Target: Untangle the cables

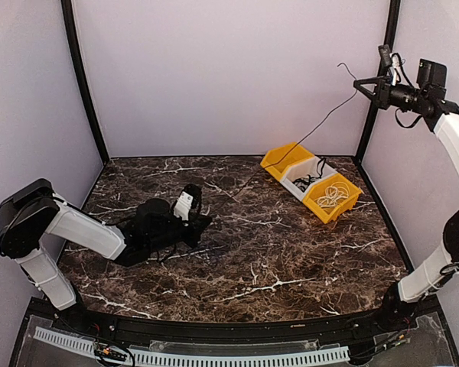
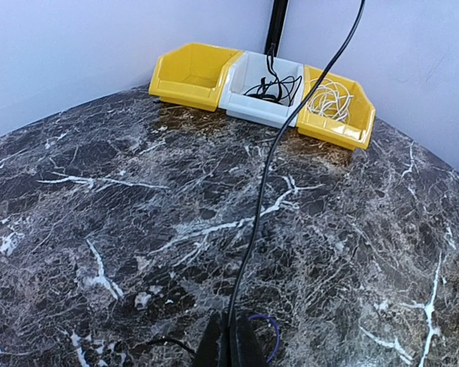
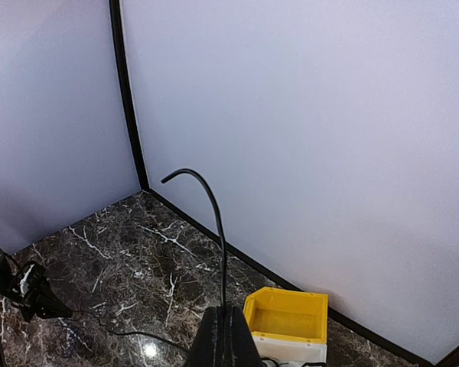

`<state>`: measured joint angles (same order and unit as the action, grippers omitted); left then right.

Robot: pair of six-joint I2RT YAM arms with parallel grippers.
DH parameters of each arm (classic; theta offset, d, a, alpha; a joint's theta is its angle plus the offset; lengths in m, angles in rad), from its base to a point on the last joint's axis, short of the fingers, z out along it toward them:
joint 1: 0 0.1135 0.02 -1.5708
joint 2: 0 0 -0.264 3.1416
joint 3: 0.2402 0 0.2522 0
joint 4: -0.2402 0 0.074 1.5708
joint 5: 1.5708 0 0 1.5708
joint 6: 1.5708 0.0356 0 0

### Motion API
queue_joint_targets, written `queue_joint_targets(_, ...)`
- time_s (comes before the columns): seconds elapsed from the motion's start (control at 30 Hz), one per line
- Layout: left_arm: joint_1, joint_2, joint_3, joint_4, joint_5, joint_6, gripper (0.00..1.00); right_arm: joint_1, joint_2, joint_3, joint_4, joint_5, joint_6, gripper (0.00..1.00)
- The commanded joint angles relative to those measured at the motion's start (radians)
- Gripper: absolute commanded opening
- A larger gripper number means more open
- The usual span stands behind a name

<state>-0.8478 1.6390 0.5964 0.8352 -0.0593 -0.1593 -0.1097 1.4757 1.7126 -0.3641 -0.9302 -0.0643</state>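
**Top external view.** The left gripper (image 1: 201, 223) lay low over the marble table (image 1: 291, 260). Its jaws were lost against the dark arm, so their state could not be read here. The right gripper (image 1: 359, 84) was raised high at the right rear, pinching a black cable (image 1: 314, 128). The cable ran taut and diagonal down towards the table, with a short free end curling past the gripper. Lower down it merged with the dark marble.

Three bins stood in a row near the far right corner:
- a far yellow bin (image 1: 271, 160);
- a white bin (image 1: 294, 187) holding tangled black cables (image 1: 306, 182);
- a near yellow bin (image 1: 321, 210) holding a coiled white cable (image 1: 330, 195).

**Left wrist view.** The left fingers (image 2: 214, 348) were pressed together on the black cable at the bottom edge. From there it rose in one thin line to the top edge, where it was cut off. A small purple wire loop (image 2: 274, 329) lay just beside the fingers and was not discernible from above.

**Right wrist view.** The right fingers (image 3: 210, 344) were clamped on the same cable, and its free end arced upward into a hook. The lower run trailed across the marble to the left gripper at the left edge. Only one yellow bin and the white bin's rim showed; the white cable was out of frame.
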Motion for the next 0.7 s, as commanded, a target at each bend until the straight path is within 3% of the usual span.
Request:
queue_joint_targets(0.0, 0.006, -0.011, 0.010, -0.056, -0.014, 0.025, 0.00, 0.006, -0.030, -0.019, 0.090, 0.020, 0.037, 0.00)
queue_joint_targets(0.23, 0.006, -0.008, 0.075, -0.029, 0.070, -0.042, 0.00, 0.055, -0.028, -0.136, 0.083, 0.011, -0.011, 0.00)
queue_joint_targets(0.43, 0.006, -0.006, 0.188, -0.060, 0.177, -0.069, 0.01, 0.278, 0.011, -0.166, -0.192, 0.088, -0.345, 0.00)
queue_joint_targets(0.67, 0.004, 0.000, 0.273, -0.083, 0.235, -0.079, 0.01, 0.463, 0.021, -0.286, -0.199, 0.116, -0.410, 0.00)
